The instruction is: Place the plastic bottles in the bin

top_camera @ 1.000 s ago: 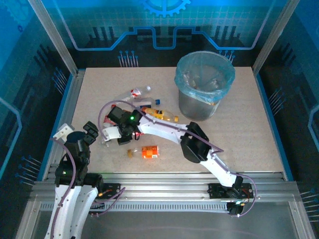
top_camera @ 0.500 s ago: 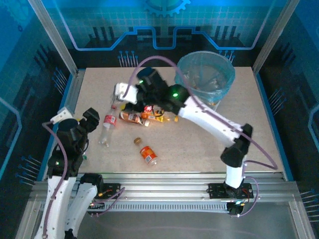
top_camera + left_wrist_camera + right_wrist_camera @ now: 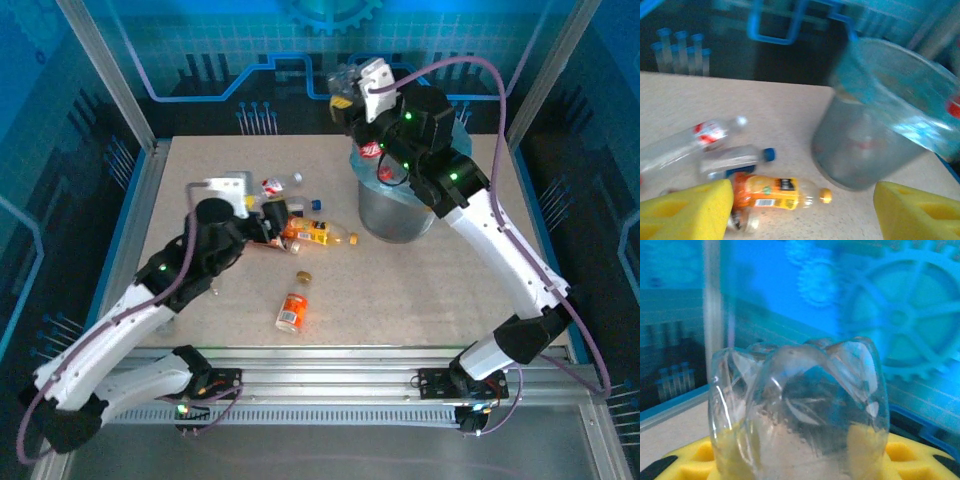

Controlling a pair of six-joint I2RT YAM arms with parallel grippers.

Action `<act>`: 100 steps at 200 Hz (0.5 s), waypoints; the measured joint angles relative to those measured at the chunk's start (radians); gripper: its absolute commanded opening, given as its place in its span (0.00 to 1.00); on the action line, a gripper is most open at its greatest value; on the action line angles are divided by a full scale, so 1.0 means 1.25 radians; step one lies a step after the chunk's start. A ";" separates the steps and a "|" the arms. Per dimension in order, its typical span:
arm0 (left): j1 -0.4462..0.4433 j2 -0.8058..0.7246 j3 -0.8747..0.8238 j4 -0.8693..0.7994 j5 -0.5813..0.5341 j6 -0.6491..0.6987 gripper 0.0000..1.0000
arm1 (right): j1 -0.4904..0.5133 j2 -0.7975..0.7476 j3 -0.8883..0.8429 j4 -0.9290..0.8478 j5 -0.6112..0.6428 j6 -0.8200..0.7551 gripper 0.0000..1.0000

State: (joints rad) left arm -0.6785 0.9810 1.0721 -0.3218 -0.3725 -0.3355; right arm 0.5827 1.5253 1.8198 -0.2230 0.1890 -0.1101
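At 1 o'clock on the table [image 3: 460, 290], above the bin [image 3: 395, 215], the right gripper [image 3: 352, 98] was clamped on a clear bottle [image 3: 800, 405]. At 10 o'clock the left gripper [image 3: 802, 210], jaws apart, hung over loose bottles [image 3: 300, 232]; an orange-labelled bottle [image 3: 290, 312] lay at 7 o'clock.

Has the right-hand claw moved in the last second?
Yes. The right claw has swung from the loose bottles mid-table up and away to the bin, gripping a clear bottle.
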 measured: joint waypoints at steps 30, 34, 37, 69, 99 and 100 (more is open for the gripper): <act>-0.084 0.088 0.050 0.023 0.012 0.069 0.77 | -0.046 0.027 -0.002 0.019 0.101 0.046 0.39; -0.089 0.095 0.052 0.023 0.015 0.075 0.77 | -0.050 0.032 -0.002 0.018 0.118 0.050 0.39; -0.093 0.100 0.054 0.024 0.018 0.080 0.77 | -0.052 0.035 -0.002 0.018 0.129 0.053 0.39; -0.121 0.134 0.056 0.026 0.037 0.101 0.80 | -0.060 0.072 -0.013 0.021 0.221 0.065 0.38; -0.123 0.133 0.042 0.038 0.038 0.103 0.81 | -0.071 0.092 -0.032 0.022 0.267 0.068 0.39; -0.123 0.133 0.041 0.038 0.038 0.103 0.81 | -0.072 0.093 -0.033 0.022 0.269 0.068 0.39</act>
State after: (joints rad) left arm -0.8326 1.1473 1.1233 -0.2737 -0.3244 -0.2062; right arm 0.4927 1.6413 1.7786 -0.1955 0.5255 -0.0250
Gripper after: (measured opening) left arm 0.805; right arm 0.463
